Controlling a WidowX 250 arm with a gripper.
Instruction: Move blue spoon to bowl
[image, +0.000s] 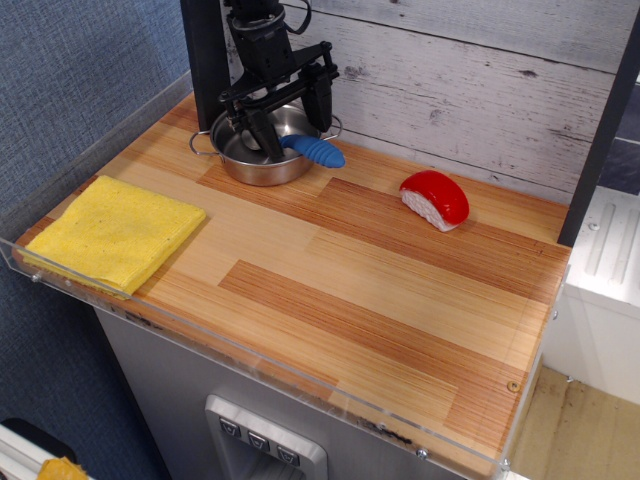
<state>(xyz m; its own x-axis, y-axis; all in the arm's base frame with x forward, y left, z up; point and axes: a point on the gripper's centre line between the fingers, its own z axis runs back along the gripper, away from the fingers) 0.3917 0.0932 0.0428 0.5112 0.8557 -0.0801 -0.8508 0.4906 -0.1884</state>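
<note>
The blue spoon (318, 151) rests across the right rim of the bowl (255, 172). Its ribbed blue handle sticks out over the wood to the right, and its head end points into the bowl, mostly hidden. The shiny steel bowl stands at the back left of the table. My black gripper (290, 118) hangs just above the bowl with its fingers apart. It holds nothing, and the spoon lies below it, apart from the fingers.
A folded yellow cloth (115, 233) lies at the front left. A red and white sushi toy (435, 199) lies right of the middle. A dark post (205, 60) stands behind the bowl against the grey plank wall. A clear plastic lip (250, 365) edges the table's front.
</note>
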